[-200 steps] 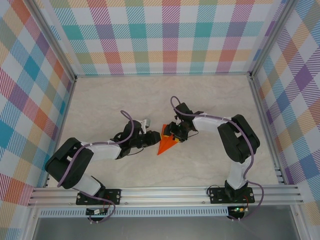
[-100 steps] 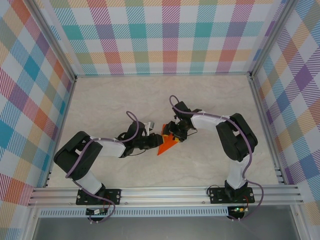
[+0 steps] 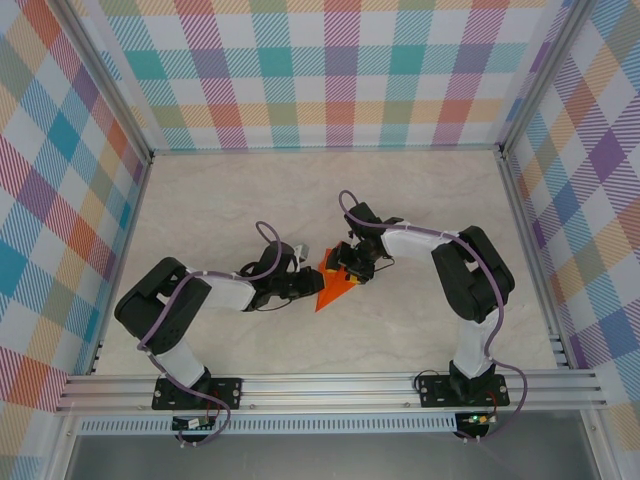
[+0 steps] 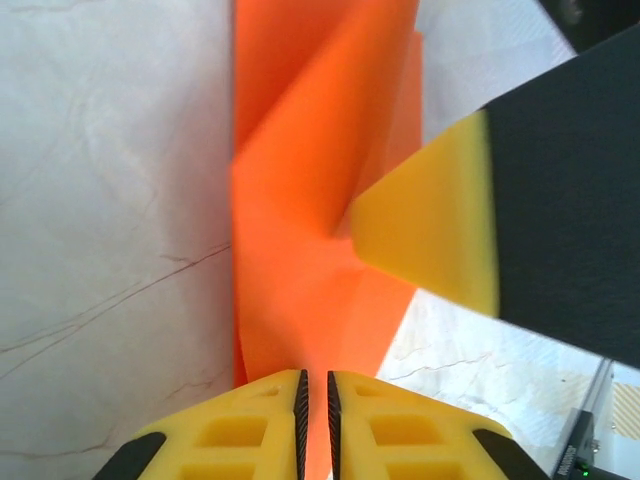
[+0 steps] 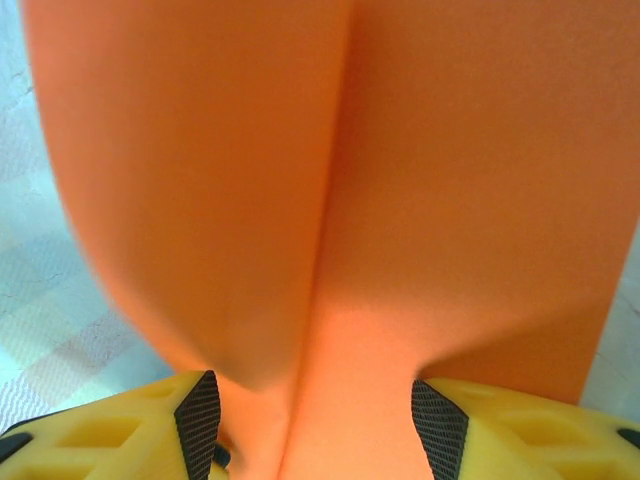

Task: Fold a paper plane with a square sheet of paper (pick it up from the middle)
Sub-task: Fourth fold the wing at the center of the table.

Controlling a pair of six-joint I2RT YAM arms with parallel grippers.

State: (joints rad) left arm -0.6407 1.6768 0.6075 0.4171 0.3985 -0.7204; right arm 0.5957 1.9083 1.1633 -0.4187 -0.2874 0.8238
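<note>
Seen from above, an orange paper [image 3: 333,287], folded to a sharp point that aims toward the near edge, lies at the middle of a pale marbled surface [image 3: 230,200] with bright checked walls [image 3: 330,70] around it. Two arms meet over the paper.

The left claw [image 3: 305,283] comes at the paper from its left side. In the left wrist view its yellow fingers [image 4: 250,420] are almost together, leaving only a thin slit, and the orange paper shows through that slit, beneath the fingertips and not pinched between them. A yellow-tipped finger [image 4: 430,240] of the other arm touches a raised fold of the paper from the right.

The right claw [image 3: 350,265] sits over the paper's wide far end. In the right wrist view its fingers stand partway apart with a creased bulge of paper between the dark pads [image 5: 198,410]. I cannot tell whether they squeeze it.

Compared with a second ago, the left arm's elbow has swung in toward the middle and its claw has dropped lower. The paper and the right arm have hardly moved.
</note>
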